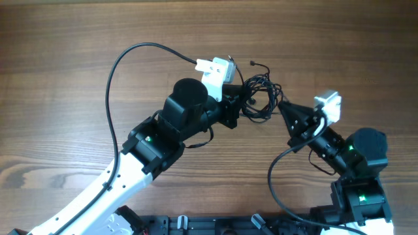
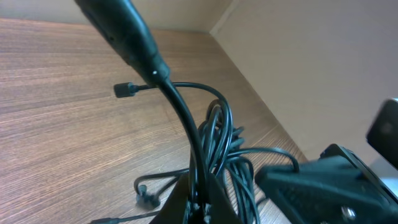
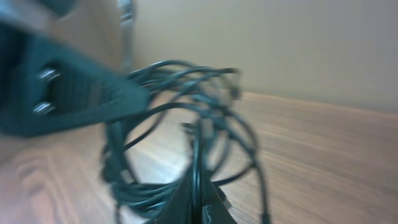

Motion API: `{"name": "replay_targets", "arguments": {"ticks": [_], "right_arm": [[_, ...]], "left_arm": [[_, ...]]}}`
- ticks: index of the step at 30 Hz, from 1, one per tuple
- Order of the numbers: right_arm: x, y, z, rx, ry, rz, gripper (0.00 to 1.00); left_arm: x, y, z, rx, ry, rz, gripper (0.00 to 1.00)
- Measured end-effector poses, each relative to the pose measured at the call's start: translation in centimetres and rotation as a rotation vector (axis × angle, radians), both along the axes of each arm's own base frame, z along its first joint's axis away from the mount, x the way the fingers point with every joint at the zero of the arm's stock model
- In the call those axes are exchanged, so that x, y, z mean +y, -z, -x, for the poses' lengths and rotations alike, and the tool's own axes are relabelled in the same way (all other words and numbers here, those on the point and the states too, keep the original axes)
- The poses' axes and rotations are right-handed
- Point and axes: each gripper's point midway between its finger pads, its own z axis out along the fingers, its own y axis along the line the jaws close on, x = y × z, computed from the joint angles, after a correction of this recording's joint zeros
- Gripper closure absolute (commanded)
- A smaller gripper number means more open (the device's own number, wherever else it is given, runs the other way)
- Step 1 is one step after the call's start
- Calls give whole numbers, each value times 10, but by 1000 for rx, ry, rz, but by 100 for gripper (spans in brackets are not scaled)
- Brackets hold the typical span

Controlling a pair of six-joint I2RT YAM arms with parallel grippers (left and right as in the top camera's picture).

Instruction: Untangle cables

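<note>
– Black cables point(image 1: 260, 96): where do they sit?
– In a loose tangle of loops over the wooden counter point(image 1: 65, 65), toward its far side, right between the 2 hands. 1 small plug point(image 1: 253, 63) on a thin cord pokes out beyond the bundle, on the far side. I cannot tell whether the loops rest on the wood or hang just above it.
– And the left hand point(image 1: 239, 104)?
– It meets the tangle from the left. In its wrist view the fingers point(image 2: 177, 211) come together at the bottom edge with cords pinched between them, and the loops fan upward from that spot. So it is clenched on the cables.
– What about the right hand point(image 1: 283, 108)?
– Its dark pointed tip touches the right side of the bundle. Its wrist view is blurred, yet 1 cord runs straight down into the closed fingertips point(image 3: 177, 208), so it is grasping the cables too. The other hand shows there as a dark block at the left, close against the loops.
– Anything else up there?
– 1 thick cable point(image 1: 124, 59) arcs from the left arm to a white camera mount point(image 1: 219, 68), just beside the tangle. It is far heavier than the thin cords.
</note>
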Motion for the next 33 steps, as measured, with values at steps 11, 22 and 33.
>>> {"name": "replay_targets", "arguments": {"ticks": [11, 22, 33], "right_arm": [[-37, 45, -10, 373, 333, -247, 96], [-45, 67, -3, 577, 449, -435, 67], [-26, 18, -12, 302, 246, -328, 41]], "left_arm": [[10, 11, -8, 135, -163, 48, 96], [28, 11, -25, 249, -359, 169, 96], [23, 3, -24, 137, -270, 103, 96]]}}
